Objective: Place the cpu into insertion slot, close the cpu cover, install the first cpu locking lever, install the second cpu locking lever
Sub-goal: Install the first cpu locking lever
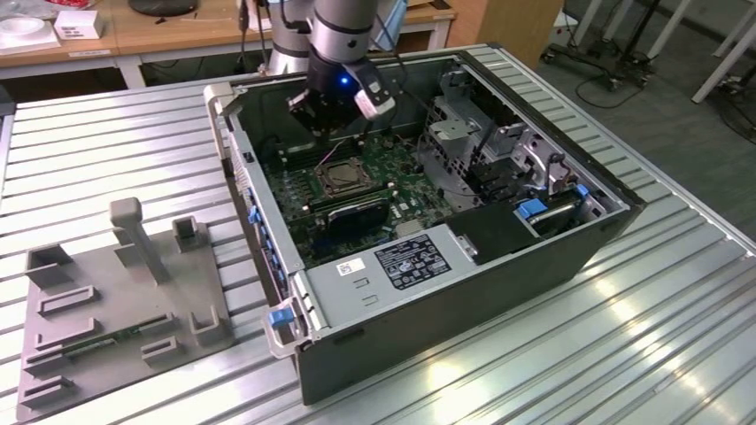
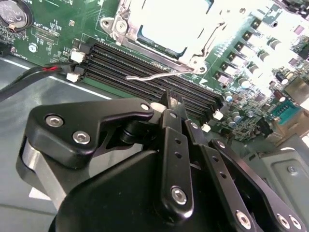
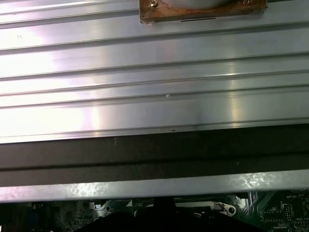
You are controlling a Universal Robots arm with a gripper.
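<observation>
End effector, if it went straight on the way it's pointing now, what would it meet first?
Probably the long black memory slots just ahead of the end effector, short of the silvery lever; depth is unclear.

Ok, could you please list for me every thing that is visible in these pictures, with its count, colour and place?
computer case: one, dark grey, open, on the table
table: one, silvery, ribbed, under the case
circuit board: one, green, inside the case
socket: one, silvery rim, on the board
chip: one, pale, in the socket
cover: one, silvery frame, around the chip
memory slots: several, black, beside the socket
lever: one, thin, silvery, over the memory slots
tray: one, grey, with posts, at the exterior view's left of the case
arm: one, grey, reaching into the case
claw: one, black, above the memory slots, near the lever
</observation>
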